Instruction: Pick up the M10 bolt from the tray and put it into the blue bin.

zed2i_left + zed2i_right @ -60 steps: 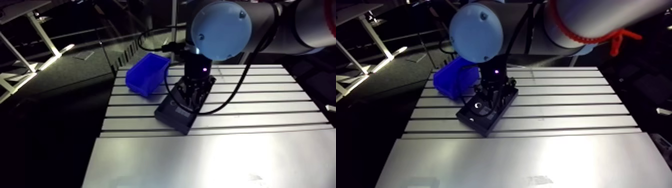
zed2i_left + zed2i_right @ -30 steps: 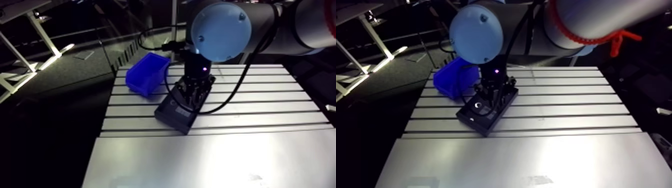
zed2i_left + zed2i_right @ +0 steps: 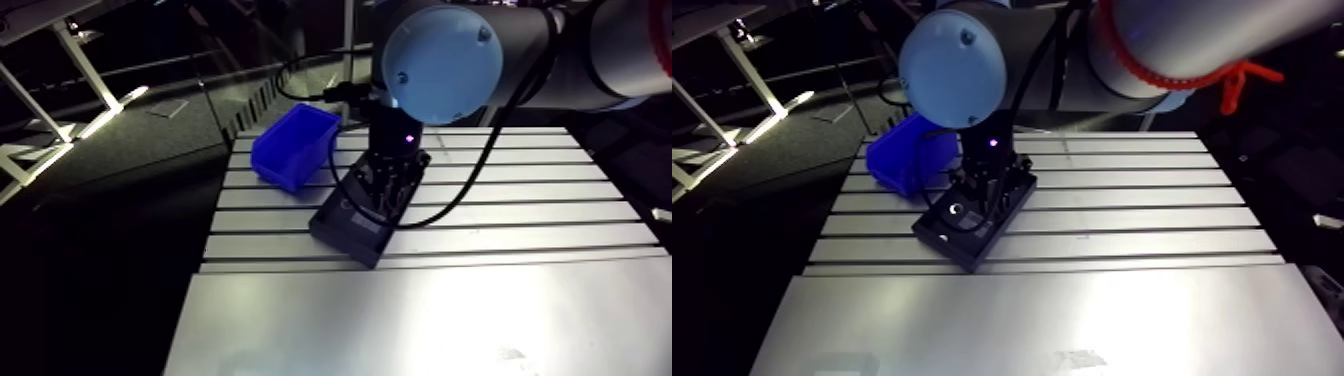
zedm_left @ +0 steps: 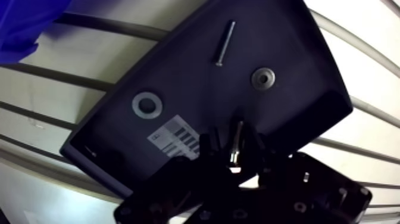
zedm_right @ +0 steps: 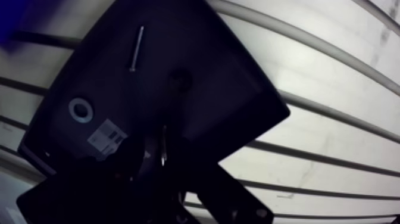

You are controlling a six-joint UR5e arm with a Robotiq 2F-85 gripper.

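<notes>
1. On the slotted table [image 3: 520,212], near the middle of the arm view, a black tray [image 3: 340,235] is seen. A blue bin [image 3: 296,148] is set near it, toward the upper left, so only a short trip is needed.
2. The gripper [image 4: 236,149] is held low over the tray and pointed down, so that the bolt can be taken from above.
3. In the wrist view, the M10 bolt [image 4: 237,138] is seen between the two fingers, inside the tray and beside a white label [image 4: 175,136].
4. The fingers are drawn in close, with only a thin gap, and the bolt looks pinched between them. Nothing else seems to be touched by them.
5. Ahead of the gripper, a long thin screw [image 4: 224,42], a small washer [image 4: 263,78] and a bigger washer [image 4: 147,105] are left lying in the tray, apart from the bolt.
6. The bolt is judged not yet carried off. A straight lift is called for, then a move over to the bin.
</notes>
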